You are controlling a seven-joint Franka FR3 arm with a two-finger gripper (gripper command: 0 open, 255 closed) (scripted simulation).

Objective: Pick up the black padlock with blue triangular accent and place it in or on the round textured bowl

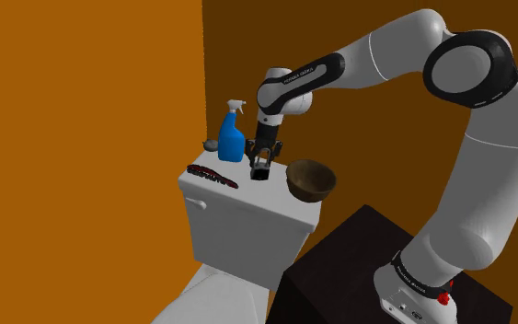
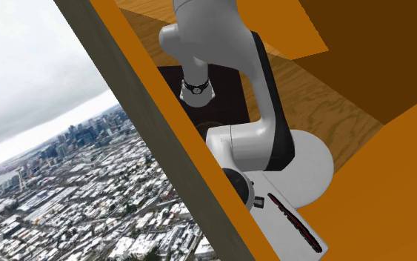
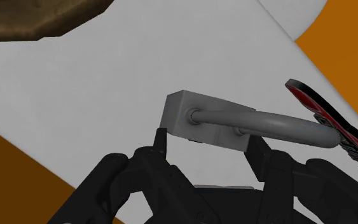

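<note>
The padlock looks plain grey from the wrist camera, a small block with a curved shackle lying on its side. In the shoulder view the padlock is a small dark shape on the white toilet tank lid. My gripper points down onto it. In the wrist view my gripper is shut on the padlock, with one fingertip against each end of the block. I cannot tell whether the padlock is off the lid. The round brown bowl stands just to the shoulder view's right of the gripper, and the bowl is also visible from the wrist.
A blue spray bottle and a small grey object stand at the lid's back. A long red-and-black object lies near the lid's other end, close to the shackle. Orange walls enclose the corner. The dark stand sits beside the toilet.
</note>
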